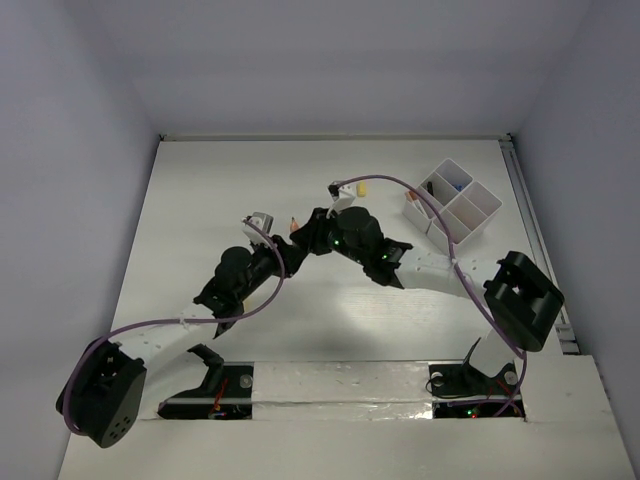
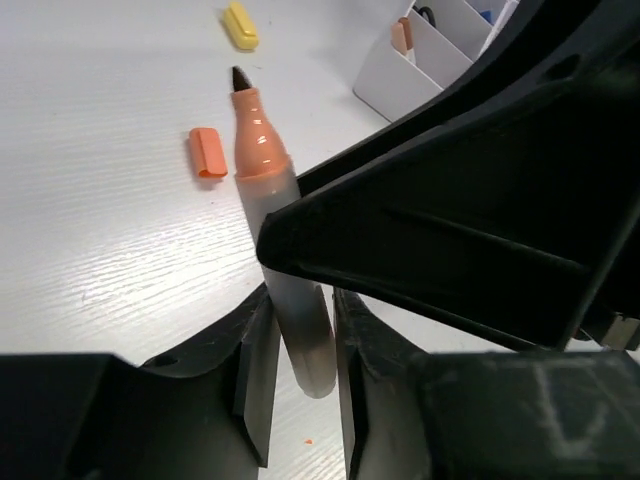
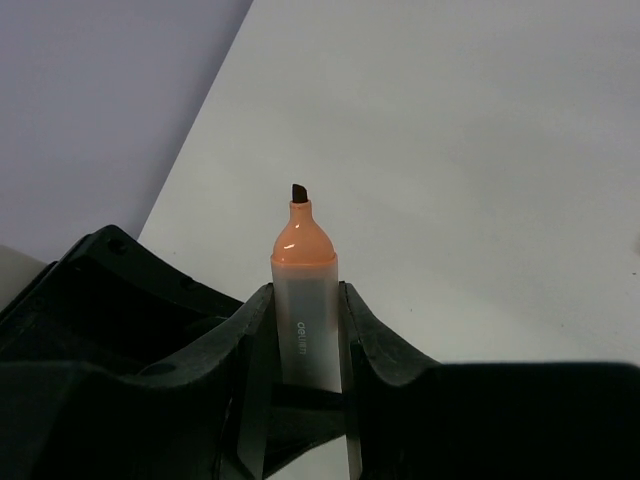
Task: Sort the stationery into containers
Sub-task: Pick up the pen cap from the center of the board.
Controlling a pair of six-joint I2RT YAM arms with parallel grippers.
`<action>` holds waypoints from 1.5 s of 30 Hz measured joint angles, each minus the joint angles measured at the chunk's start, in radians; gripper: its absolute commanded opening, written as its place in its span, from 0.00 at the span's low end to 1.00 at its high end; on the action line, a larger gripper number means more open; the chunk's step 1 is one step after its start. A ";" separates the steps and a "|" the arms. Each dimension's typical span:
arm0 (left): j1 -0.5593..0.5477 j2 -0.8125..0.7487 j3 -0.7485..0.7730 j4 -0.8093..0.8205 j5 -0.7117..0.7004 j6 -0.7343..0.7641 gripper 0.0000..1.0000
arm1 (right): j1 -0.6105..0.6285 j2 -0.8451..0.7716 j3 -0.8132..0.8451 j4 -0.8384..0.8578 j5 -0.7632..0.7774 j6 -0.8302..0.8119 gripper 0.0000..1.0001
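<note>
A grey tube (image 2: 262, 160) with an orange neck and dark tip is held between both grippers above the table. My right gripper (image 3: 305, 300) is shut on its body (image 3: 303, 260), tip pointing away. My left gripper (image 2: 300, 330) is shut on the tube's rounded rear end. In the top view the two grippers meet mid-table, left (image 1: 285, 243) and right (image 1: 318, 232). An orange cap (image 2: 207, 152) and a yellow bit (image 2: 240, 25) lie on the table beyond. The white organiser tray (image 1: 470, 212) stands at the back right.
The tray (image 2: 385, 75) holds an orange piece (image 2: 401, 37) in its near compartment and black scissor handles (image 2: 425, 15) further in. The yellow bit (image 1: 362, 187) lies left of the tray. A purple cable (image 1: 420, 200) arcs over the right arm. A rail (image 1: 535, 240) runs along the table's right edge.
</note>
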 measured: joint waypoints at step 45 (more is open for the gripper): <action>0.000 -0.018 -0.003 -0.096 -0.080 0.006 0.00 | -0.217 0.528 0.565 -0.677 0.174 -0.271 0.57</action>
